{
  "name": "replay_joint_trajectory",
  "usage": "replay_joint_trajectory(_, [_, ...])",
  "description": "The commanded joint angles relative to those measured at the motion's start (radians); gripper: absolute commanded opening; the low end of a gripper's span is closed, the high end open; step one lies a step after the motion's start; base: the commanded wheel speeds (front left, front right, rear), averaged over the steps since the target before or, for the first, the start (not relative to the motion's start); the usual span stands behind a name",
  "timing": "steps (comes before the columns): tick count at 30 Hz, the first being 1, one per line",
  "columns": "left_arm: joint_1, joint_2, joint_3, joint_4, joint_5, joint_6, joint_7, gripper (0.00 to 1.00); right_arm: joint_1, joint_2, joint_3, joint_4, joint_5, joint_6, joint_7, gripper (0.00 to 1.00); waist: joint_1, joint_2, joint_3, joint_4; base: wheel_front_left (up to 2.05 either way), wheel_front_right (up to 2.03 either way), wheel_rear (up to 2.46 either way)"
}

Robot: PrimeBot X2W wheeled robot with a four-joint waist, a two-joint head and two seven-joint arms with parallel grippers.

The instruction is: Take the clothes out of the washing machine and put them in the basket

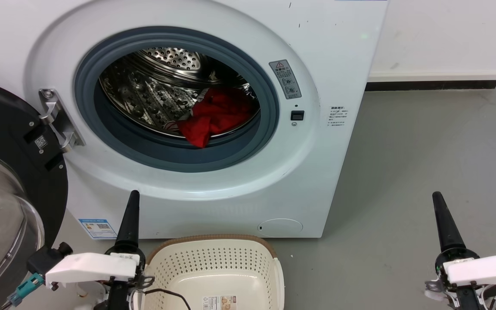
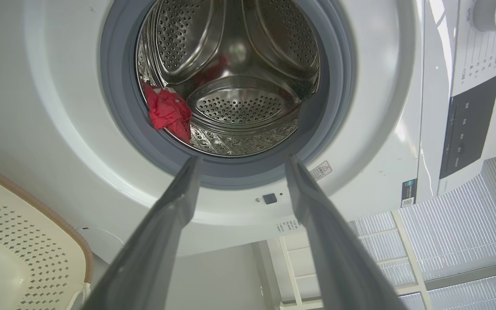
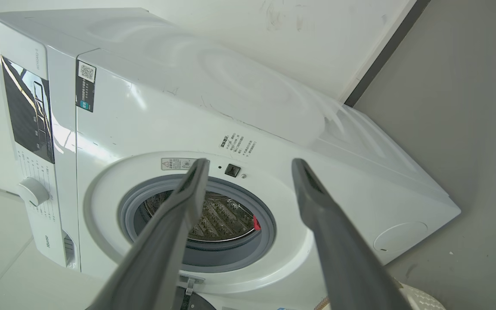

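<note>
Left gripper (image 2: 244, 161): low at the left in the head view, just left of the basket; its fingers (image 2: 166, 224) were spread wide, held nothing, and pointed at the washer's opening.
Right gripper (image 3: 250, 162): low at the right in the head view, over bare floor and well apart from the basket; its fingers (image 3: 338, 241) were also spread wide and held nothing.
Basket (image 1: 213, 262): stood on the floor against the foot of the washer, just below the opening. What could be seen of its inside held no clothes. A sticker (image 1: 219, 302) showed on its base, and a thin dark cable crossed its near left corner.
Door (image 1: 11, 172): swung fully open to the left on a metal hinge (image 1: 56, 118), with the glass bowl facing out.
Washer (image 1: 338, 64): white, front facing the robot, its round opening uncovered.
Gasket (image 1: 269, 112): a grey ring around the opening.
Clothes (image 1: 215, 114): a crumpled red heap inside the drum, at the lower right of the opening in the head view. One corner drooped over the drum's front lip onto the gasket, and a bit of white-striped trim showed at its left edge.
Drum (image 1: 144, 94): perforated steel; the rest of it was bare.
Floor (image 1: 424, 150): grey, running right of the washer to a white wall (image 1: 437, 34) with a dark strip at its base.
</note>
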Motion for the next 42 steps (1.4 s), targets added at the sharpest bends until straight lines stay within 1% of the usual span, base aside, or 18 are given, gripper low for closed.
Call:
replay_joint_trajectory(1, [-0.024,0.002,-0.010,-0.024,0.046,0.005,-0.011,1.00,0.002,0.000,0.002,-0.027,-0.049,0.000,-0.011,1.00,0.0000,0.0000,0.000,0.001,0.00,0.00,0.00])
replay_joint_trajectory(10, [-0.019,0.002,-0.058,-0.059,0.244,0.064,-0.043,1.00,0.022,0.000,0.019,-0.067,-0.291,0.000,-0.043,1.00,0.0000,0.0000,0.000,0.007,0.00,0.00,0.00])
replay_joint_trajectory(16, [-0.018,0.002,-0.083,-0.070,0.359,0.085,-0.064,1.00,0.030,0.000,0.028,-0.084,-0.419,0.000,-0.063,1.00,0.0000,0.0000,0.001,0.011,0.00,0.00,0.00])
replay_joint_trajectory(22, [-0.020,0.002,-0.104,-0.068,0.462,0.100,-0.082,1.00,0.039,0.000,0.032,-0.091,-0.517,0.000,-0.080,1.00,0.0000,0.0000,0.000,0.015,0.00,0.00,0.00])
replay_joint_trajectory(23, [-0.021,0.002,-0.115,-0.064,0.527,0.110,-0.094,1.00,0.046,0.000,0.035,-0.099,-0.573,0.000,-0.084,1.00,0.0000,0.0000,0.000,0.017,0.00,0.00,0.00])
replay_joint_trajectory(31, [-0.024,0.002,-0.130,-0.054,0.655,0.122,-0.116,1.00,0.060,0.000,0.030,-0.114,-0.680,0.000,-0.078,1.00,0.0000,0.0000,0.000,0.019,0.00,0.00,0.00])
replay_joint_trajectory(42, [-0.034,0.002,-0.144,-0.035,0.796,0.132,-0.145,1.00,0.073,0.001,0.024,-0.128,-0.807,0.000,-0.073,1.00,0.0000,0.0000,0.001,0.023,0.00,0.00,0.00])
